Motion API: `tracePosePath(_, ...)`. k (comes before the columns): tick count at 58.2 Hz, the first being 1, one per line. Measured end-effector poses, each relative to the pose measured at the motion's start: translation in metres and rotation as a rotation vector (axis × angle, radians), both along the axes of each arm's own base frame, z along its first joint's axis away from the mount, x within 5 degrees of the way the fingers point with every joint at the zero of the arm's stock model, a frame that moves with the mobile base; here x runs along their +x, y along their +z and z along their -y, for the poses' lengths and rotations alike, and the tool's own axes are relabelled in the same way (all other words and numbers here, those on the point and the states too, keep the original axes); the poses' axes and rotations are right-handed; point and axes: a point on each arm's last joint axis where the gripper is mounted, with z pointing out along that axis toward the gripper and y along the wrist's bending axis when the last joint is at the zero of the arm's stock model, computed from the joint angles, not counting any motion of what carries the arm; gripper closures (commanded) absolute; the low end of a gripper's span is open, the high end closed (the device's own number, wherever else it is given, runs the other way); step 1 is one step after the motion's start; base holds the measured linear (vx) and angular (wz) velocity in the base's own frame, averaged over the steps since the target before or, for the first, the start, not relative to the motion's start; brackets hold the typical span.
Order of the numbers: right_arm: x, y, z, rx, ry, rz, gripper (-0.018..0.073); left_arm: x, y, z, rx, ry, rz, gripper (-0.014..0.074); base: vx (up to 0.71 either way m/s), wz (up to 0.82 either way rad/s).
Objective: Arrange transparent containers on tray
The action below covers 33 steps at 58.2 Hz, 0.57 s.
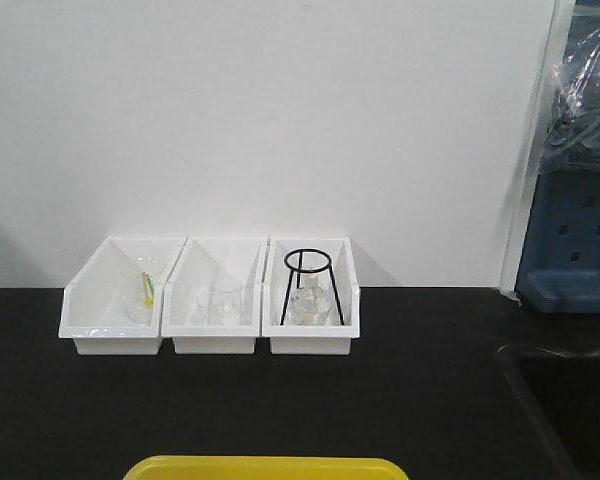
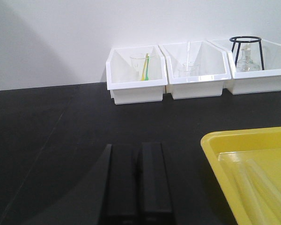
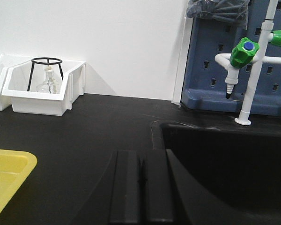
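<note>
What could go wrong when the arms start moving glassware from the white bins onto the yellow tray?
The clear glassware in the white bins is hard to see against the white plastic, so a grasp may miss. The black wire stand surrounds the flask and could snag on lifting. The sink opens beside the right gripper; dropped glass could fall in.

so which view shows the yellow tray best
The left wrist view: the tray shows its near corner, rim and inner floor. The front view catches only a thin strip of it at the bottom edge; the right wrist view shows just one corner.
</note>
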Motion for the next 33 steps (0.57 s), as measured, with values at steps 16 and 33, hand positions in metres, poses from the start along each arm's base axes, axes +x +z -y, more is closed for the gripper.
tracePosePath(16,0.0000,-0.0002,0.0000,0.000,0.000,-0.002,0.0571,0.0000,0.0000,0.0000,0.000,0.000,0.000,0.0604,0.00,0.00)
tracePosePath(33,0.0000,-0.0002,0.0000,0.001,0.000,-0.002,0.0571,0.0000,0.0000,0.0000,0.000,0.000,0.000,0.0604,0.00,0.00)
